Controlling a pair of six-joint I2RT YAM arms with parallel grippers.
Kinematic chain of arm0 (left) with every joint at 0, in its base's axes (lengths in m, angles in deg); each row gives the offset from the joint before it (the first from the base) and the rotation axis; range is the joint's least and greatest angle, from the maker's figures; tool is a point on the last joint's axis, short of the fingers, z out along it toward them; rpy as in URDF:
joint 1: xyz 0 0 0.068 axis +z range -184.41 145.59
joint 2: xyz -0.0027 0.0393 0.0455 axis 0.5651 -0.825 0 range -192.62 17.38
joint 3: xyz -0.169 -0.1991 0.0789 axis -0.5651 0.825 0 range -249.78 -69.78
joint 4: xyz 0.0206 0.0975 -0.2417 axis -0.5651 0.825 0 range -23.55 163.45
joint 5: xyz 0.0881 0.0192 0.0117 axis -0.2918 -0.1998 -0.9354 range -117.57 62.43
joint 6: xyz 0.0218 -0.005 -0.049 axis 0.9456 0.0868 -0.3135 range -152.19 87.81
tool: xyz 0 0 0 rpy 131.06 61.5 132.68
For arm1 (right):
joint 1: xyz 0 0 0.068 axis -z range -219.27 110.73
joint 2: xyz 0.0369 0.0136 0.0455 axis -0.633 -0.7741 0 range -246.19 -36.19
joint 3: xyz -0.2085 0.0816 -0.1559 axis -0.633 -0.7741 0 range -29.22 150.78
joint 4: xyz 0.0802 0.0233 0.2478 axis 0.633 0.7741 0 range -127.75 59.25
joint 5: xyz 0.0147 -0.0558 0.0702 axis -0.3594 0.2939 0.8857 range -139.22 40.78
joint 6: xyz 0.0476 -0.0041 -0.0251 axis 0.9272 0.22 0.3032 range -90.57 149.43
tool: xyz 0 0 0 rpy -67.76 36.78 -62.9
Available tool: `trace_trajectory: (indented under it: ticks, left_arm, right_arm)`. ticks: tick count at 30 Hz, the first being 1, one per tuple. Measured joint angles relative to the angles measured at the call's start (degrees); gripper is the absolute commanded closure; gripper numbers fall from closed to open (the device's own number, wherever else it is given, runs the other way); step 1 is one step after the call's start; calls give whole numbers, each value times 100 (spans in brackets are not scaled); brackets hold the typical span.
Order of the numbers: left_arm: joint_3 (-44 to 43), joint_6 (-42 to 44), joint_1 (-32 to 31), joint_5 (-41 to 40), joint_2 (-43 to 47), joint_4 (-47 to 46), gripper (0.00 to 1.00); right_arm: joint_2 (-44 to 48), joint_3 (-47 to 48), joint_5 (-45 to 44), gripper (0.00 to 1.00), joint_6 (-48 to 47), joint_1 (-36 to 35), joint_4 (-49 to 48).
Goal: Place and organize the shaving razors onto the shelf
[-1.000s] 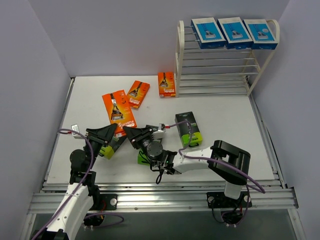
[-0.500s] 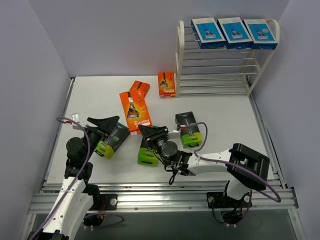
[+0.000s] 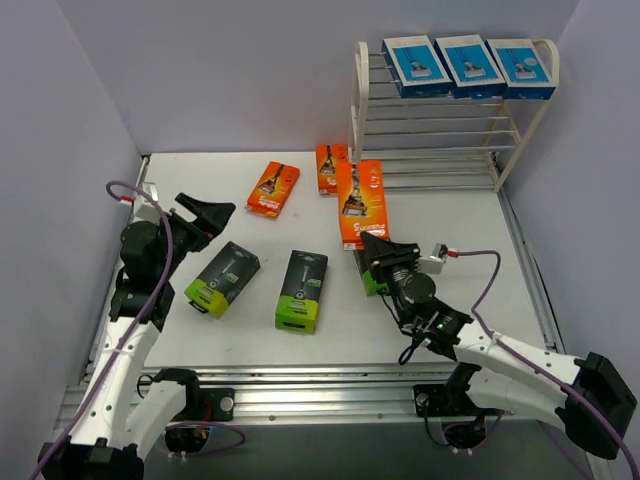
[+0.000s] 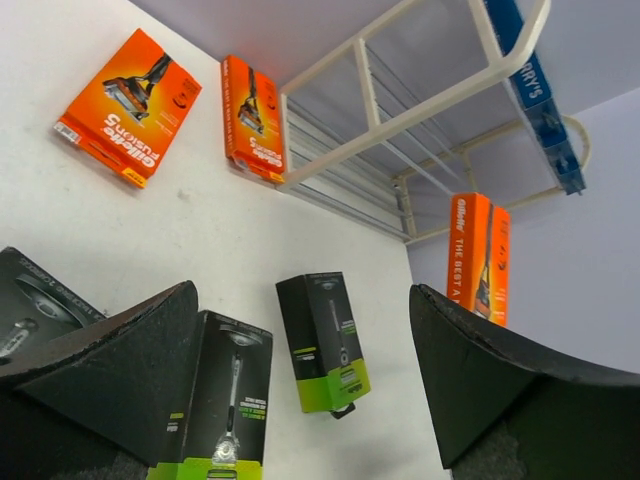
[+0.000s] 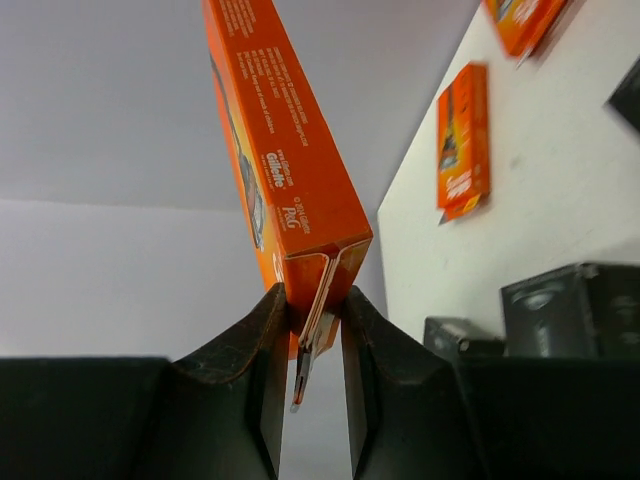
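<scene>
Right tool (image 5: 312, 330) pinches the orange razor pack (image 5: 290, 170) by its end flap, so carry it gently to the shelf (image 3: 359, 100) ahead. Left tool (image 4: 302, 300) gapes empty.

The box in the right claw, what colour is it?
Orange. The box shows best in the right wrist view, pinched in the right claw.

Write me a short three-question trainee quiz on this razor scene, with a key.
1. True or false: the three blue razor packs lie on the top tier of the shelf.
2. What does the right end effector grip? A) a bottle B) an orange razor pack C) nothing
3. Fill in: the left end effector is ___ (open or shut).
Key: 1 true; 2 B; 3 open.
</scene>
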Motion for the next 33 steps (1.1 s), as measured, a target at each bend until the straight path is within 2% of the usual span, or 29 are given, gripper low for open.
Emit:
trace_trajectory:
  ticks: [6, 12, 16, 22, 28, 33]
  left_arm:
    - [-651, 365, 0, 31, -1019, 323, 4]
    - [-1397, 619, -9, 157, -1906, 662, 2]
    - [-1904, 767, -17, 219, -2282, 640, 1]
    - [-1980, 1226, -166, 221, -2538, 603, 0]
    - [-1832, 1740, -400, 131, -2577, 656, 0]
    - [-1825, 1941, -420, 125, -2566, 669, 0]
  right_arm:
    - [1019, -345, 634, 100, -160, 1379, 1167]
    - [1305, -376, 1803, 100, -389, 2889, 1624]
    - [1189, -385, 2752, 100, -535, 3899, 1698]
    - [647, -308, 4124, 100, -909, 5193, 1764]
    - [31, 225, 4964, 100, -1303, 6033, 1832]
    - [-326, 765, 5302, 100, -1510, 6295, 1823]
